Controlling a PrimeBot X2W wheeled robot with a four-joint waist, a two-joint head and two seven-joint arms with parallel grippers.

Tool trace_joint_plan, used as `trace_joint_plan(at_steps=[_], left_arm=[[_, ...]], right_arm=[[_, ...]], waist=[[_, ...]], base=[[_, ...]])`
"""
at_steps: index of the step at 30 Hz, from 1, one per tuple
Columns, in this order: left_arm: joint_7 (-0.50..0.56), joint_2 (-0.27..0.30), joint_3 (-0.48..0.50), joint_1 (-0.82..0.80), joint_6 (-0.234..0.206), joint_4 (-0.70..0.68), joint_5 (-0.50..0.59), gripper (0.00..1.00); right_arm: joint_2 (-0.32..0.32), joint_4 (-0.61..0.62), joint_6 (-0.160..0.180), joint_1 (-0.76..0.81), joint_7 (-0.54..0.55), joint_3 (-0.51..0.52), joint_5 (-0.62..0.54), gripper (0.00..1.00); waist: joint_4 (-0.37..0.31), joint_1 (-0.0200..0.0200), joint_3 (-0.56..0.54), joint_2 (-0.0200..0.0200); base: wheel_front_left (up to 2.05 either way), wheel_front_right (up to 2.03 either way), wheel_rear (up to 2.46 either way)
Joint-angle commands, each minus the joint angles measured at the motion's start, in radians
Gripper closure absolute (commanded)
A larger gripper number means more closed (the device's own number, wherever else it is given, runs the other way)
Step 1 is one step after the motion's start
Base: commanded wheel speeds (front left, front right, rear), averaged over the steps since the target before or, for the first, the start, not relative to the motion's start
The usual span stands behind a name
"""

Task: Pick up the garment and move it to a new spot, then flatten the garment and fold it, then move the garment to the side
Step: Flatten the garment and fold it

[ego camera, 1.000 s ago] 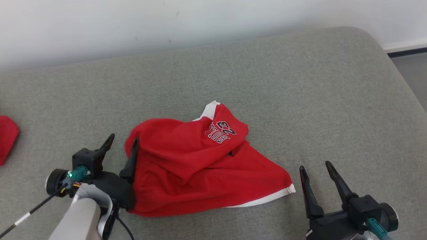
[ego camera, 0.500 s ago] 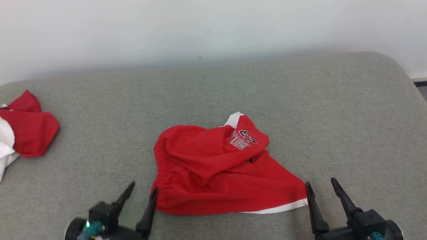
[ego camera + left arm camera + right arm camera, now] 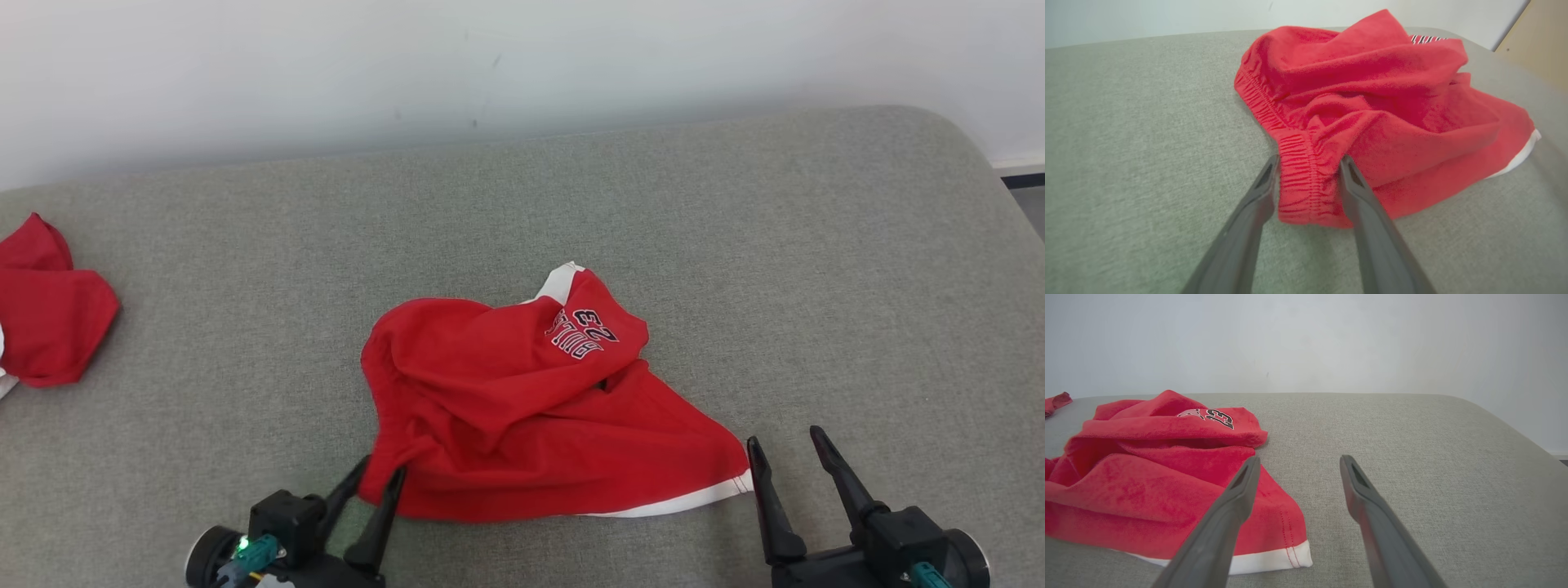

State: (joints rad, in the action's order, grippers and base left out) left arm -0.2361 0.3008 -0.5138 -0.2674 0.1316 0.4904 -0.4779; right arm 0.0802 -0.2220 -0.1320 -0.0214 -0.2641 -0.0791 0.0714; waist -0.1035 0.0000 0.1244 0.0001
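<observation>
The garment point(image 3: 522, 408) lay heaped at the centre of the frame on the cushion point(image 3: 775, 245). The wall point(image 3: 490, 65) ran behind the cushion along the top of the frame. A second cloth item point(image 3: 49, 318) lay on the same cushion at the left edge, well apart from the garment. The left gripper point(image 3: 381, 469), at the bottom left of centre, had one finger on either side of the garment's lower-left waistband corner. The right gripper point(image 3: 782, 435), at the lower right, was just beside the garment's lower-right hem corner, its fingers parted over bare cushion.
</observation>
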Motion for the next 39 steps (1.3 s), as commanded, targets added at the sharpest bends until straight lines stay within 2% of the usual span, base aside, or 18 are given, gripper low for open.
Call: trace_joint_plan(at_steps=[1, 9, 18, 22, 32, 39], left_arm=[[-0.01, -0.007, -0.005, -0.01, -0.002, -0.012, -0.012, 1.0], [-0.021, -0.002, -0.025, 0.043, -0.004, -0.08, -0.038, 1.0], [0.053, 0.026, -0.047, 0.197, -0.055, -0.312, -0.063, 1.0], [0.069, 0.031, -0.039, 0.201, -0.075, -0.352, -0.073, 1.0], [0.042, 0.037, -0.005, 0.062, -0.064, -0.236, -0.057, 1.0], [0.006, 0.021, 0.002, -0.09, -0.036, -0.041, -0.042, 1.0]], right_arm=[[0.003, 0.006, 0.002, 0.001, 0.0, 0.007, 0.001, 0.0], [-0.005, -0.001, 0.002, 0.028, 0.0, 0.02, 0.007, 0.0], [-0.008, 0.002, 0.002, 0.039, 0.0, 0.036, 0.004, 0.0], [-0.009, -0.005, 0.002, 0.026, 0.0, 0.022, -0.003, 0.0], [0.009, -0.024, 0.002, -0.014, 0.0, 0.009, -0.015, 0.0], [0.006, -0.03, 0.002, -0.035, 0.0, 0.015, -0.022, 0.0]], waist=[[0.0, 0.0, 0.002, -0.0001], [0.051, 0.0, -0.026, -0.0001], [0.094, 0.0, -0.037, -0.0001], [0.083, 0.0, -0.035, -0.0001], [-0.003, 0.0, 0.009, -0.0001], [-0.048, 0.0, 0.047, -0.0001]], base=[[0.0, 0.0, 0.0], [0.0, 0.0, 0.0], [0.0, 0.0, 0.0], [0.0, 0.0, 0.0], [0.0, 0.0, 0.0], [0.0, 0.0, 0.0]])
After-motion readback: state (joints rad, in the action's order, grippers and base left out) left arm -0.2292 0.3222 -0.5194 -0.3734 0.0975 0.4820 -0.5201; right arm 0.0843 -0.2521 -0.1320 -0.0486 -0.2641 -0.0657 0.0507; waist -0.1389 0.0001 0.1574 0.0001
